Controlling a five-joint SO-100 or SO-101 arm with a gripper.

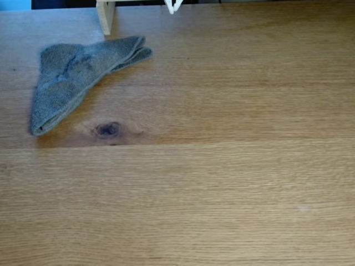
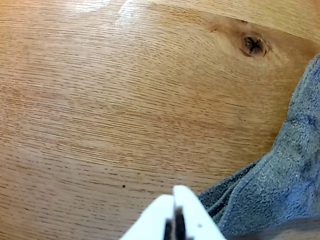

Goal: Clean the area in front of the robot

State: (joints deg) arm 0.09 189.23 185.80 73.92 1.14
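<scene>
Overhead, the oak tabletop carries a grey cloth beside 1 dark knot; fingers together.

A crumpled grey terry cloth lies near a pale wooden post at the far edge.

My table is lying broad and bare before me, light-brown oak with fine grain, a plank seam crossing it and one dark knot showing. A grey terry cloth is resting folded on the wood just beside my claw, between my claw and the knot.
</scene>
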